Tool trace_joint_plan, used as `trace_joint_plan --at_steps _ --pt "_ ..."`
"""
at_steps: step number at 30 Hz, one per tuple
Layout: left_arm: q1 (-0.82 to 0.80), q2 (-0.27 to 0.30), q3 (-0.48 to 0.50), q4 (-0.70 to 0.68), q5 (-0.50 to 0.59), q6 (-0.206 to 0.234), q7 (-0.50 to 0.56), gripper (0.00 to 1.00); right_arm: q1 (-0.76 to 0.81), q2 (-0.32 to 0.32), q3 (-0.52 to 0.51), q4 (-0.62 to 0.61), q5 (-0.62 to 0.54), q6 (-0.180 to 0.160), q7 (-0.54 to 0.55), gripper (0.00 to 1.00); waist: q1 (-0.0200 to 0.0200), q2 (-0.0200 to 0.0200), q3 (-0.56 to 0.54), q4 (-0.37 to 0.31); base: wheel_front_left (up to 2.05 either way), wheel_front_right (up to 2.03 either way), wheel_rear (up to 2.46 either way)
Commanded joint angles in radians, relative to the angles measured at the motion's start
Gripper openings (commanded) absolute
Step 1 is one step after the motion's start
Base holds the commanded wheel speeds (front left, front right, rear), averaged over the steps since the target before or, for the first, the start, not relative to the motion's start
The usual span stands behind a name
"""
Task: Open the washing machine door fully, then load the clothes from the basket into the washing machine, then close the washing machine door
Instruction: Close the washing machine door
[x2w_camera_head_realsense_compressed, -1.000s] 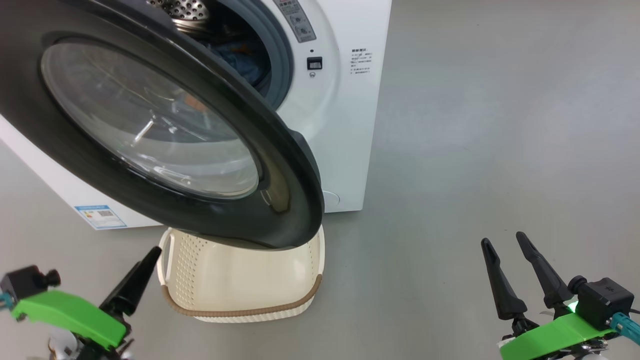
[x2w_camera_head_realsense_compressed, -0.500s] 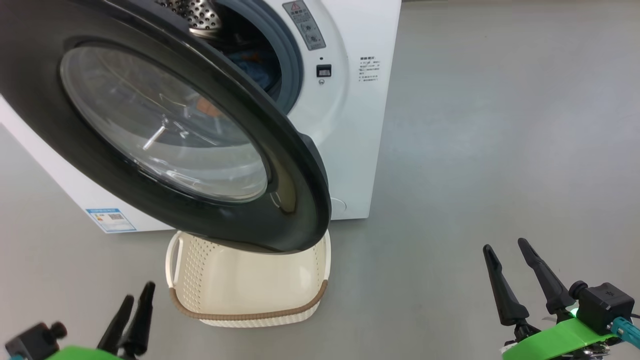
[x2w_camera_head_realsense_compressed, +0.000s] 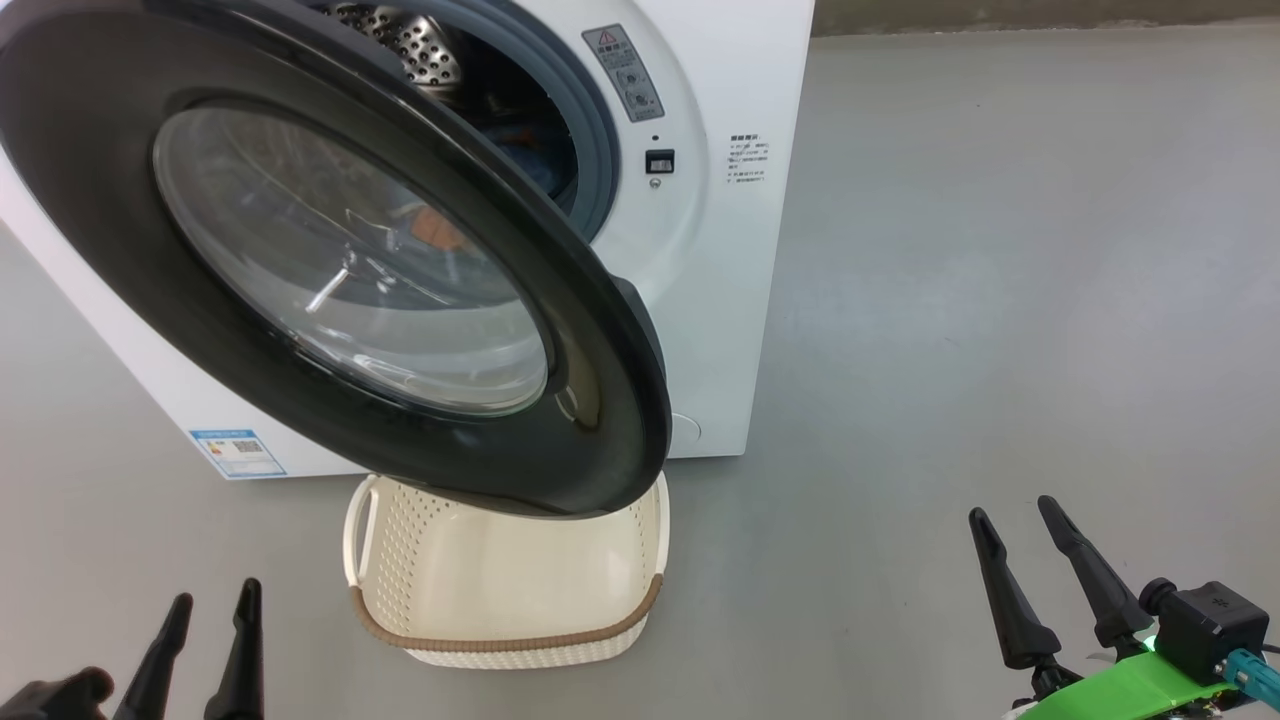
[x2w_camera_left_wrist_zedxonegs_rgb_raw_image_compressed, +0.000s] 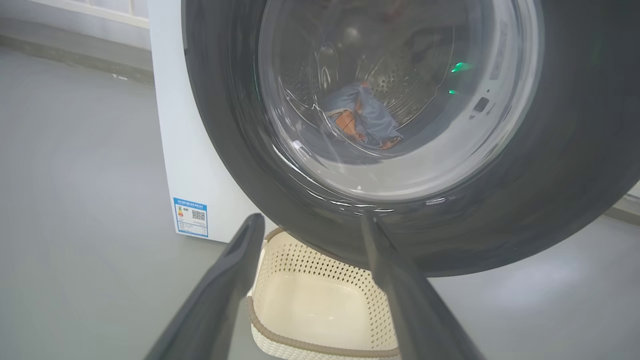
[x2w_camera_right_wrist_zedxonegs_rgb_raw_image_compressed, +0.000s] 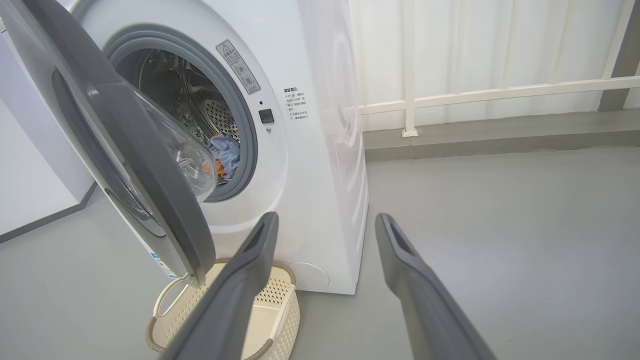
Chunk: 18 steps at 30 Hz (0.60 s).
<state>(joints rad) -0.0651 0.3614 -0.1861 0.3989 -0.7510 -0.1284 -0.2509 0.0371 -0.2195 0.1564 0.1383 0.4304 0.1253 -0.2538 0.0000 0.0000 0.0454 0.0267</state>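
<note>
The washing machine door (x2w_camera_head_realsense_compressed: 560, 330) stands partly open, its black ring and glass bowl swung out over the basket (x2w_camera_head_realsense_compressed: 500, 585). The white washing machine (x2w_camera_head_realsense_compressed: 715, 300) sits behind it, and light blue clothes (x2w_camera_right_wrist_zedxonegs_rgb_raw_image_compressed: 226, 152) with orange prints lie inside the steel drum, also seen through the door glass (x2w_camera_left_wrist_zedxonegs_rgb_raw_image_compressed: 362, 120). The cream basket (x2w_camera_left_wrist_zedxonegs_rgb_raw_image_compressed: 310, 310) on the floor under the door holds nothing. My left gripper (x2w_camera_head_realsense_compressed: 213, 600) is open at the lower left, short of the basket. My right gripper (x2w_camera_head_realsense_compressed: 1010, 515) is open at the lower right, well away from the machine.
Bare grey floor (x2w_camera_head_realsense_compressed: 1000, 300) spreads to the right of the machine. A blue label sticker (x2w_camera_head_realsense_compressed: 238, 452) marks the machine's lower left front. A white railing and wall (x2w_camera_right_wrist_zedxonegs_rgb_raw_image_compressed: 475, 75) stand behind the machine.
The head camera has tilted, shifting the scene down and to the right. My left gripper has dropped toward the bottom edge and its fingers now point up, wide apart. The right gripper has stayed put.
</note>
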Motion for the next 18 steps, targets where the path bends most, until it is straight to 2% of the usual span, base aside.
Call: trace_joint_plan --at_steps 1,5,8,18 --pt "-0.018 0.02 0.054 -0.032 0.031 -0.002 -0.011 1.0 0.0 -0.019 0.015 -0.024 -0.002 0.005 -0.008 1.0 0.0 0.0 0.0 0.0 0.0 0.0 0.0" --pt "0.016 -0.042 0.148 -0.082 0.184 -0.002 -0.011 1.0 -0.001 -0.019 0.012 -0.024 -0.002 0.005 -0.008 1.0 0.0 0.0 0.0 -0.001 0.0 0.0 0.0" --pt "0.037 -0.072 0.171 -0.103 0.244 -0.002 -0.011 1.0 -0.003 -0.019 0.011 -0.023 -0.002 0.005 -0.008 1.0 0.0 0.0 0.001 -0.002 0.0 0.0 0.0" --pt "0.056 -0.118 0.225 -0.118 0.318 -0.002 -0.011 1.0 -0.005 -0.017 0.006 -0.021 -0.004 0.005 -0.008 1.0 0.0 0.0 0.001 -0.007 0.0 0.0 0.0"
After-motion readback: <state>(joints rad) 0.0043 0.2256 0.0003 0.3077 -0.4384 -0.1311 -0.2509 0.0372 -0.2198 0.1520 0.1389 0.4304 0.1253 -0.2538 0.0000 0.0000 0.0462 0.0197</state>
